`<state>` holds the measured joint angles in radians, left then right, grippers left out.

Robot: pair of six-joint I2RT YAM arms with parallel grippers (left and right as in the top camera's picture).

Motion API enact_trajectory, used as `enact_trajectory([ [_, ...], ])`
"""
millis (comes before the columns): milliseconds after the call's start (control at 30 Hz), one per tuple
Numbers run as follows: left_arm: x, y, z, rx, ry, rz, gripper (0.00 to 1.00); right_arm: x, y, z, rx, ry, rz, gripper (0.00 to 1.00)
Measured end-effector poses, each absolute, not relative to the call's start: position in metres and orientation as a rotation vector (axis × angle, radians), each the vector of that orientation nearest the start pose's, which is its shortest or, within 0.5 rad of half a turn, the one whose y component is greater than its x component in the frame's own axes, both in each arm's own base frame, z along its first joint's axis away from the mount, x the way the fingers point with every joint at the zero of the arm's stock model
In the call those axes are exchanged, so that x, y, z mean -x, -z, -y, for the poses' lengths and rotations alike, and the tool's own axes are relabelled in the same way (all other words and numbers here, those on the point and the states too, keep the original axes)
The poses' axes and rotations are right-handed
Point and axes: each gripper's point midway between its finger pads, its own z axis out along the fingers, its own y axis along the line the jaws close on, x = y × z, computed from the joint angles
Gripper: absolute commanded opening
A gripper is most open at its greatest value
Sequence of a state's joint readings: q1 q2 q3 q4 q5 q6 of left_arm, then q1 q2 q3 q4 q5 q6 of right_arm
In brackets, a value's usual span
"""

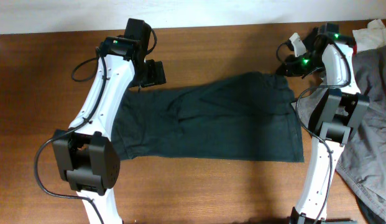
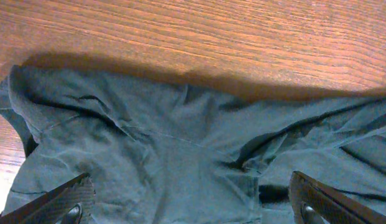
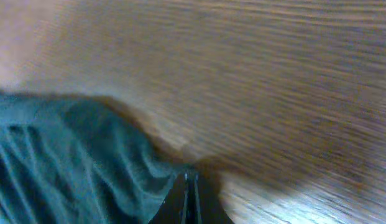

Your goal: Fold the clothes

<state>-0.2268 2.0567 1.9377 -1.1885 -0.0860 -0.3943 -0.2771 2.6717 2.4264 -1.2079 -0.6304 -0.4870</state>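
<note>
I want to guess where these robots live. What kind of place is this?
Probably a robot lab, not a home: two white robot arms stand at a wooden table, a green garment lies spread between them, and grey clothes are heaped at one side.

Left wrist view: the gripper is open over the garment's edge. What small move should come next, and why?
Probably lower the left gripper and close it on the garment's far edge. Its jaws stand wide open well above that edge, while the right gripper looks shut on the other far corner, so both could then lift together for a fold.
</note>
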Motion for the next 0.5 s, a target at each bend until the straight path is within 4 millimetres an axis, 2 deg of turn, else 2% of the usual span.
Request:
enact_trajectory([
  [300, -0.449, -0.141, 0.089, 0.256, -0.001, -2.853, 0.99, -0.534, -0.028, 0.041, 0.467, -0.795, -2.627, 0.04],
  [500, -0.449, -0.141, 0.089, 0.255, -0.001, -2.853, 0.99, -0.523, -0.046, 0.038, 0.526, -0.807, -2.625, 0.04],
])
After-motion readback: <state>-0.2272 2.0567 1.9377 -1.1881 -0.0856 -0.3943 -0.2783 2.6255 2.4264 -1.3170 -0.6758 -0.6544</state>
